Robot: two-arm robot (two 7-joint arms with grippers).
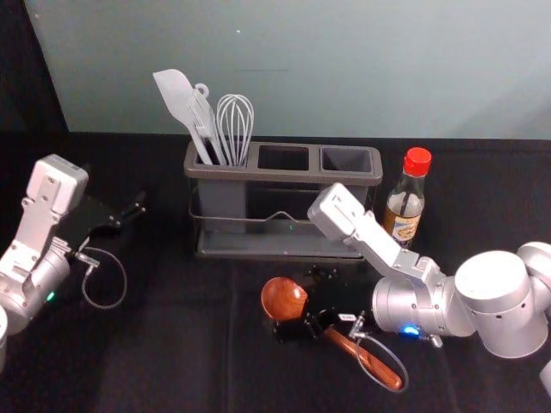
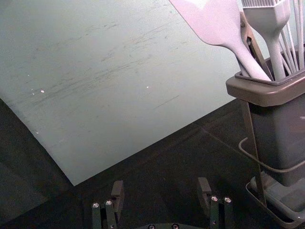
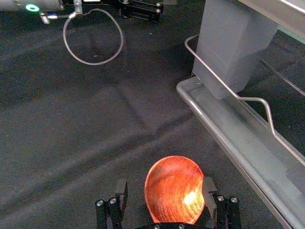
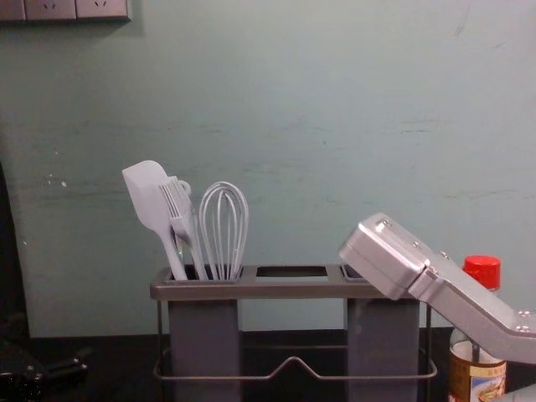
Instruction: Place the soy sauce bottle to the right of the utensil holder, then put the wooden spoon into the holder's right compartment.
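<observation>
1. Nearest, the wooden spoon (image 1: 282,298) lies on the dark-covered worktop (image 1: 172,366), in front of the holder; its bowl faces up and its handle slants toward the near edge and the right.
2. The right gripper (image 1: 297,303) is over the spoon, its fingers spread, with the bowl showing between them in the right wrist view. I cannot tell whether either finger touches it.
3. Farther back, toward the worktop's left edge, the left gripper (image 1: 129,215) is beside the holder, apart from it, fingers spread with nothing between them.
4. The utensil holder (image 1: 284,177) stands near the worktop's far edge. Its left compartment (image 1: 222,200) carries a pale spatula (image 1: 176,96), a brush (image 4: 177,203) and a whisk (image 1: 234,125).
5. Also near the far edge, the soy sauce bottle (image 1: 405,206) stands upright, red cap on, just right of the holder.
6. Behind rises a grey-green wall (image 1: 344,73).
</observation>
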